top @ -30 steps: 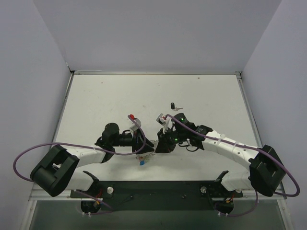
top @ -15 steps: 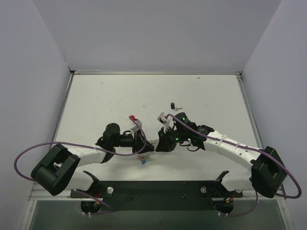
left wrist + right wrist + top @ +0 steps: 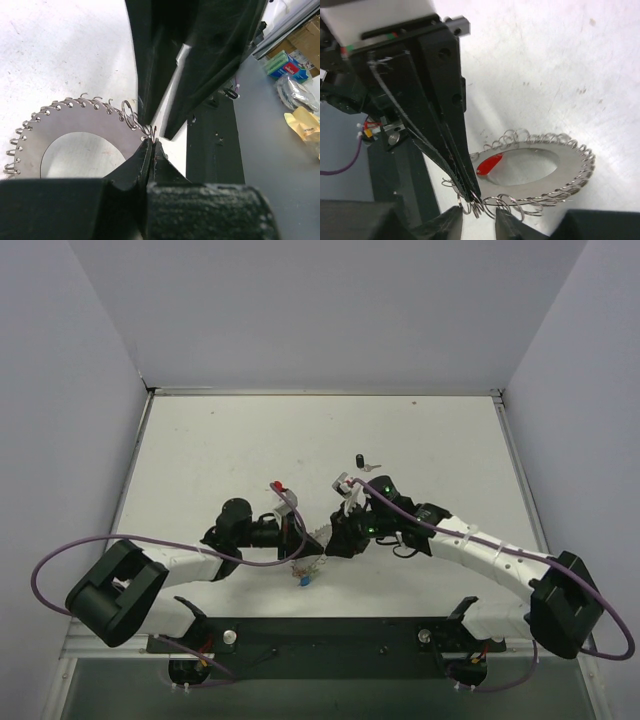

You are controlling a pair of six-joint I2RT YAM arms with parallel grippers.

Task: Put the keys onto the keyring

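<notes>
The keyring (image 3: 75,132) is a flat silvery disc with a wide hole and small wire loops along its rim. My left gripper (image 3: 151,144) is shut on its rim. In the right wrist view the keyring (image 3: 570,170) hangs from the left fingers (image 3: 445,135), and a red key head (image 3: 489,164) shows through the hole. My right gripper (image 3: 479,220) is open, its tips either side of the rim loops. From above, both grippers meet at the keyring (image 3: 319,537), with a blue key (image 3: 304,581) just below. A black key (image 3: 360,459) lies apart, farther back.
The dark mounting rail (image 3: 320,635) runs along the table's near edge, in front of the grippers. White walls enclose the table on three sides. The right gripper's black fingers (image 3: 200,60) fill the upper part of the left wrist view.
Both grippers and the keyring have barely moved. The right arm's elbow has swung outward. The left gripper has shut on the ring, and the right has opened.
</notes>
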